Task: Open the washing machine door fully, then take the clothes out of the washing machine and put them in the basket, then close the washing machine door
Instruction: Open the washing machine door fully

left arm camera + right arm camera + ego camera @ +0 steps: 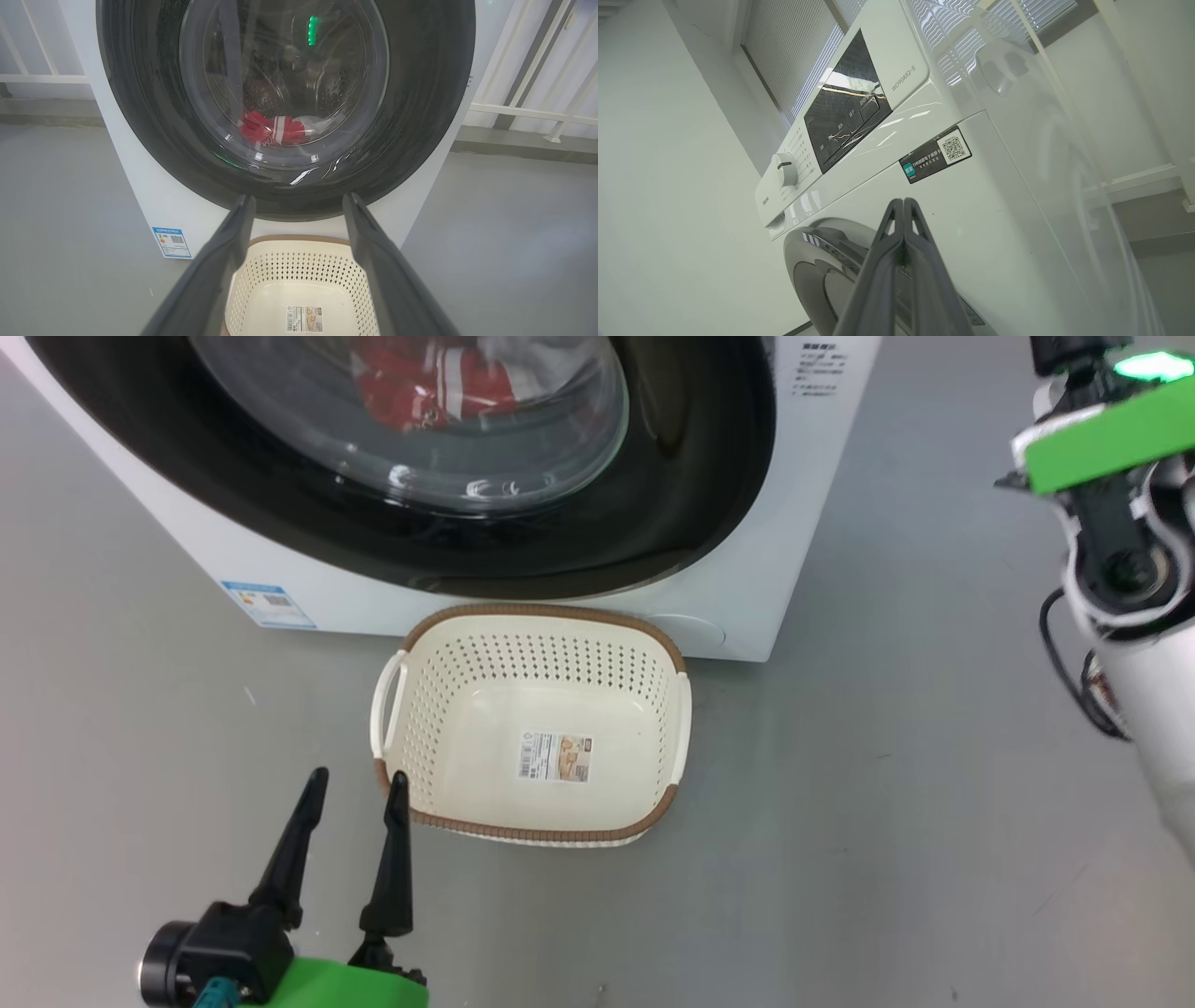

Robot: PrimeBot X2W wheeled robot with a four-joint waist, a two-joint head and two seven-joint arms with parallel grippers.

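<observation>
I've nothing done yet: door looks shut, clothes inside, basket empty. Left gripper gapes empty; right gripper pinched closed, empty.

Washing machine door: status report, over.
Left gripper open, empty, near basket; right gripper shut, empty. Washing machine door shut, clothes behind glass. Basket empty, on floor below door, at washing machine front.

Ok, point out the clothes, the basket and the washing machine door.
the clothes point(273, 130), left wrist view, middle of the red fabric
the basket point(551, 610), head view, brown rim, far side
the washing machine door point(691, 504), head view, glossy black rim
</observation>
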